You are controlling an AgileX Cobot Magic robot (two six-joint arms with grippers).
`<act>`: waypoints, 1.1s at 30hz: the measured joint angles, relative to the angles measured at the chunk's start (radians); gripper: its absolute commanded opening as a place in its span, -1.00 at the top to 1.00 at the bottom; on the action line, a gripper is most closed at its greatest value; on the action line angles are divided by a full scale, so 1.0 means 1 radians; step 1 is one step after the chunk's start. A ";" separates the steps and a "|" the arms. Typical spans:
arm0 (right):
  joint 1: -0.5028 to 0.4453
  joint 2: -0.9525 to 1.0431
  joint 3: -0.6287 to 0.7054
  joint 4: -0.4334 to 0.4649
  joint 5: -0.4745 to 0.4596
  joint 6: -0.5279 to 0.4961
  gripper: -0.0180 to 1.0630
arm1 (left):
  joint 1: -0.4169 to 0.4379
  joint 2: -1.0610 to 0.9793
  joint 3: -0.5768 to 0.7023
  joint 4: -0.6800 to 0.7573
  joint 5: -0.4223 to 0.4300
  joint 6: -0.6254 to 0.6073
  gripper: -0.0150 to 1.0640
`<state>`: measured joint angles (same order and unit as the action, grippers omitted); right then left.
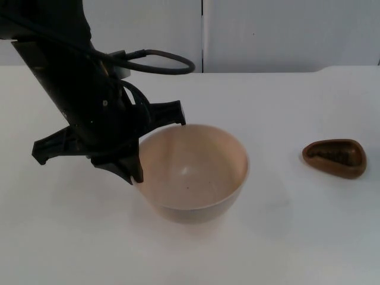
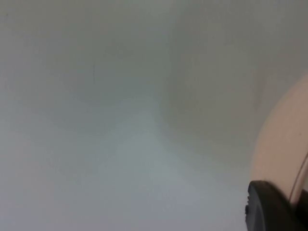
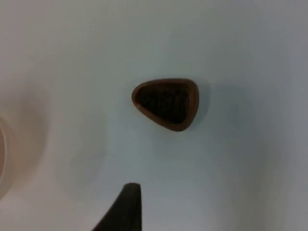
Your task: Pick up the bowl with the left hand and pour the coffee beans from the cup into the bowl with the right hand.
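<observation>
While the left gripper [image 1: 159, 148] is standing at the rim of the bowl [image 1: 193, 172], its fingers are closed together at the near-left part of that rim, one fingertip [image 1: 136, 175] low at the bowl's outer wall; they are holding it. The pale bowl is being held upright above the white table [image 1: 297, 237] and is looking empty. The brown cup [image 1: 335, 158], holding dark coffee beans, is lying well apart toward the right; the right gripper is hovering above it, one fingertip [image 3: 126, 207] near; I cannot tell its opening.
</observation>
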<state>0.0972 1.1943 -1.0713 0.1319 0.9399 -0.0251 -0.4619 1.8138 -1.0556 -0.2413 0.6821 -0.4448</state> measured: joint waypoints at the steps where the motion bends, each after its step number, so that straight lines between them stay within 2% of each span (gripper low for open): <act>1: 0.000 0.026 0.000 0.001 -0.005 0.008 -0.93 | 0.000 0.000 0.000 0.000 0.000 0.000 0.98; 9: 0.000 0.181 0.000 0.008 -0.032 0.050 -0.93 | 0.000 0.000 0.000 0.000 0.000 0.000 0.98; 18: 0.000 0.365 -0.001 0.010 -0.111 0.097 -0.93 | 0.000 0.000 0.000 0.000 -0.008 0.000 0.98; 26: 0.000 0.410 -0.008 0.000 -0.135 0.141 -0.92 | 0.000 0.000 0.000 -0.009 -0.008 0.000 0.98; 29: 0.021 0.414 -0.040 -0.081 -0.131 0.225 -0.91 | 0.000 0.000 0.000 -0.013 -0.008 0.000 0.98; 30: 0.021 0.414 -0.040 -0.081 -0.131 0.225 -0.91 | 0.000 0.000 0.000 -0.013 -0.008 0.000 0.98; 33: 0.085 0.414 -0.083 -0.218 -0.126 0.350 -0.91 | 0.000 0.000 0.000 -0.018 -0.008 0.000 0.98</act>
<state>0.1825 1.6081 -1.1539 -0.0859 0.8143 0.3252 -0.4619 1.8138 -1.0556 -0.2597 0.6743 -0.4448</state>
